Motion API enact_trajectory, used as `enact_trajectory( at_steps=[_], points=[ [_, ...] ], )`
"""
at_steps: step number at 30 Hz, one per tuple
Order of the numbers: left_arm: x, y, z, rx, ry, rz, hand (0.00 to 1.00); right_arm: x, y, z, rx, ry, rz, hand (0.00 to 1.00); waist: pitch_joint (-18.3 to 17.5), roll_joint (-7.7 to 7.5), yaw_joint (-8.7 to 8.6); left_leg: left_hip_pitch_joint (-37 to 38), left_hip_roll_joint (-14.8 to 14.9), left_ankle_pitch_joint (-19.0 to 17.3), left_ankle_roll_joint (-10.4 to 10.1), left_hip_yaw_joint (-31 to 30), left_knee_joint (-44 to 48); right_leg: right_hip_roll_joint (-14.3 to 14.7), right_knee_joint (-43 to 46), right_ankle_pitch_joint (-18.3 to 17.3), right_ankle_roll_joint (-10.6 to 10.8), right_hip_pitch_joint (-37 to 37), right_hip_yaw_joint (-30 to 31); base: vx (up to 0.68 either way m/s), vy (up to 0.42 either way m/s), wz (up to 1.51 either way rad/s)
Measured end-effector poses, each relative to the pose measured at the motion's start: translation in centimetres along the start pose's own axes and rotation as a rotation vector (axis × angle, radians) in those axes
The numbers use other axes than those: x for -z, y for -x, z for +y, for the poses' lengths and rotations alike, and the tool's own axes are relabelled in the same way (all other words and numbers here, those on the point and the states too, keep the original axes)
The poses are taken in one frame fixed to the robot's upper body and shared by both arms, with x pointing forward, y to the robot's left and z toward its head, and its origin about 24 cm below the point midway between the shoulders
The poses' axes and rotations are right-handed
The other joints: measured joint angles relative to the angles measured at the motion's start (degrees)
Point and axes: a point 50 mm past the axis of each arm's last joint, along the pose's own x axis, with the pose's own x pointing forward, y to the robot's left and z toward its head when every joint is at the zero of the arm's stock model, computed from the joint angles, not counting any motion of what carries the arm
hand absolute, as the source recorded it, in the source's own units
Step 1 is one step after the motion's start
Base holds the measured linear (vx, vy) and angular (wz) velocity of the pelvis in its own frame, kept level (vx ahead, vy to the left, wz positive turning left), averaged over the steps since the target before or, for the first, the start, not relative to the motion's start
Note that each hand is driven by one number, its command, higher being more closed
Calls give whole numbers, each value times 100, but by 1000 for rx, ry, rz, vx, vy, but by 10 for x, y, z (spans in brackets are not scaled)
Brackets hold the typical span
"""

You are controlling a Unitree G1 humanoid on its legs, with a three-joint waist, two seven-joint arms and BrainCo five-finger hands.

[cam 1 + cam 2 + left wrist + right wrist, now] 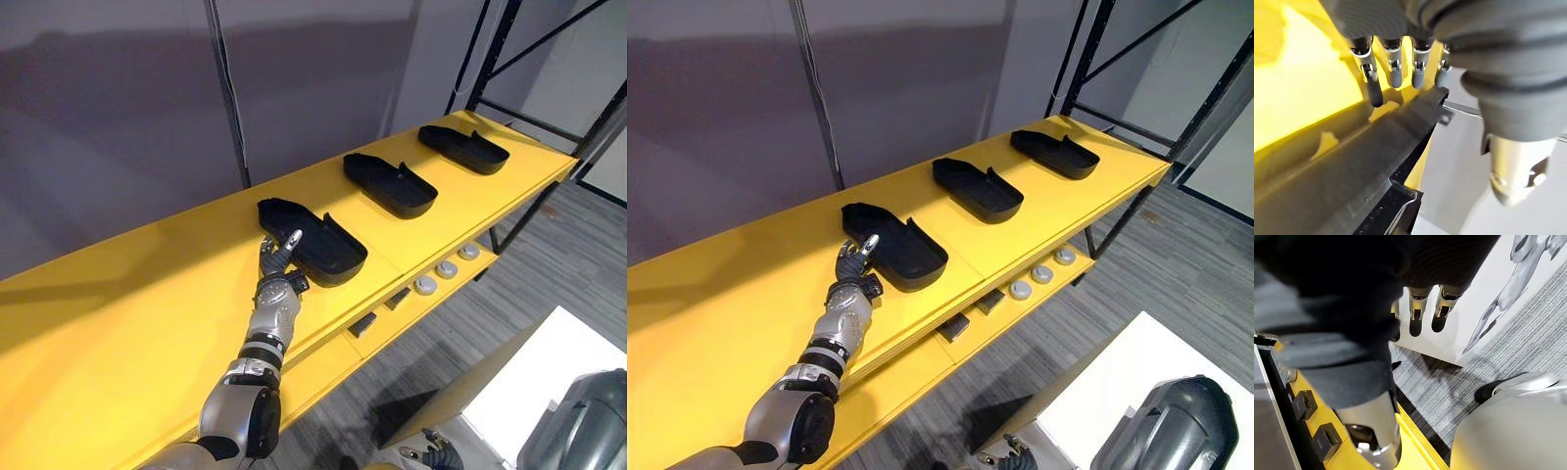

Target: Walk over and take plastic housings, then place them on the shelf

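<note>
The left robot hand [277, 260] reaches over the yellow shelf [137, 304], fingers straight and slightly apart, tips at the near rim of the closest black plastic housing [323, 245] and clasping nothing. Toward 2 o'clock along the shelf lie a middle housing [390, 184] and a far housing [463, 149]. The right robot hand [1416, 318] hangs over the grey floor [1528, 342], fingers relaxed and empty.
</note>
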Motion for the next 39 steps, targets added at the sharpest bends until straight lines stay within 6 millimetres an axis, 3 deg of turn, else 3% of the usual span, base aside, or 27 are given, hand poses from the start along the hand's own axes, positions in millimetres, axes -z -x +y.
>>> enact_trajectory(
  at_steps=[5, 7, 12, 18, 19, 22, 23, 26, 31, 39],
  points=[
    [-19, 4, -8, -1, 4, -90, 0, -2, 0, -1, 2, 2, -8, 0, 107, 21, 0, -2, 14, 12, 17, -2, -4, 17, 10, -1, -2, -3, 1, 0, 0, 0],
    [-44, 9, -13, -6, 15, -205, 0, -2, 1, -1, 3, 1, -13, 0, 132, 26, 4, -2, 11, 16, 23, -2, -2, 15, 12, -5, -6, -1, 2, 0, 0, 0],
    [-80, 27, -16, 2, 46, -412, 0, 0, 2, -2, 9, 0, -12, 0, 134, 25, 81, 3, 14, 15, 24, -4, 15, 13, 12, -12, -15, 16, -7, -24, 15, 1],
    [-80, 55, -12, 41, -2, -543, 0, 6, 6, -6, 22, -7, -2, 0, 133, 23, 232, 6, 22, 13, 26, -59, 31, 3, 8, -13, -18, 56, -100, -49, 18, 6],
    [-79, 63, -16, 86, -38, -576, 0, 10, 7, -7, 26, -11, 7, 0, 132, 22, 324, 5, 25, 12, 26, -79, 40, 1, 4, -13, -18, 71, -112, -48, 16, 12],
    [-80, 81, -24, 203, -112, -658, 0, 12, 8, -8, 22, -24, 13, 0, 129, 22, 379, 6, 28, 11, 28, -146, 52, -4, -29, -12, -19, 118, -158, -40, 14, 10],
    [-80, 85, -27, 236, -126, -677, 100, 13, 9, -8, 22, -26, 15, 0, 123, 23, 398, 5, 30, 10, 30, -147, 54, -4, -43, -8, -23, 124, -159, -33, 16, 3],
    [-73, 105, -43, 453, -181, -725, 100, 17, 10, -11, 29, -39, 28, 0, 90, 28, 468, -2, 37, 9, 30, -152, 49, 4, -100, 4, -37, 141, -162, 0, 0, 0],
    [-44, 122, -57, 772, -174, -611, 100, 23, 9, -13, 20, -42, 64, 0, 39, 42, 427, -22, 54, 10, 36, -152, 8, 25, -237, 63, -48, 163, -160, 0, 0, 0],
    [-7, 115, -48, 974, -293, -428, 100, 22, 5, -19, 4, -13, 85, 0, -39, 163, 283, -103, 66, 14, 43, -154, 8, 30, -961, 457, -32, 409, -150, -8, 7, -1]
  ],
)
